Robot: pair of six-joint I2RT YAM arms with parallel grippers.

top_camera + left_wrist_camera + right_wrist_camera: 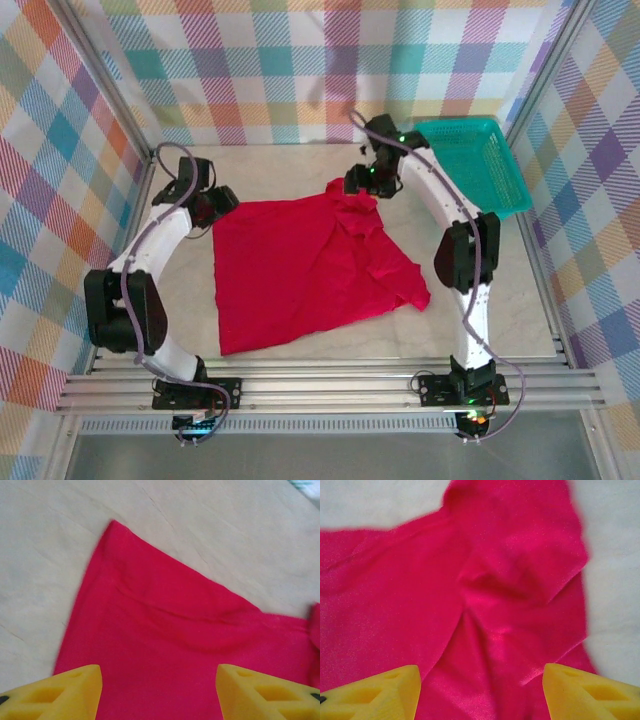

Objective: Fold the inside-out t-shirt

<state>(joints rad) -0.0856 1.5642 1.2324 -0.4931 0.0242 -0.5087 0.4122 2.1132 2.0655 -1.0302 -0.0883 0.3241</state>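
- Sitting in the far right corner of the pale marbled table [520,320], the teal plastic basket [472,165] shows its mesh floor across most of the inside (the right arm [440,200] passes over its left rim).
- The red t-shirt [300,270] lies outside the basket, spread over the middle of the table between the two arms. Its left part lies flat. Its right side is rumpled into folds, with one flap reaching toward the near right.
- The left gripper [213,205] sits at the shirt's far left corner. In the left wrist view its yellow fingertips [70,690] stand wide apart over smooth red cloth, with nothing pinched between them. The shirt's corner points away onto the table beyond.
- The right gripper [362,182] sits at the shirt's far right edge, where the cloth bunches up. In the right wrist view its jaws are likewise spread wide over creased fabric and grasp nothing, and a thick fold runs up the middle between them.
- Both pairs of fingertips hang well above the cloth beneath.
- The basket stands apart from the shirt, with bare tabletop and the right arm between them.
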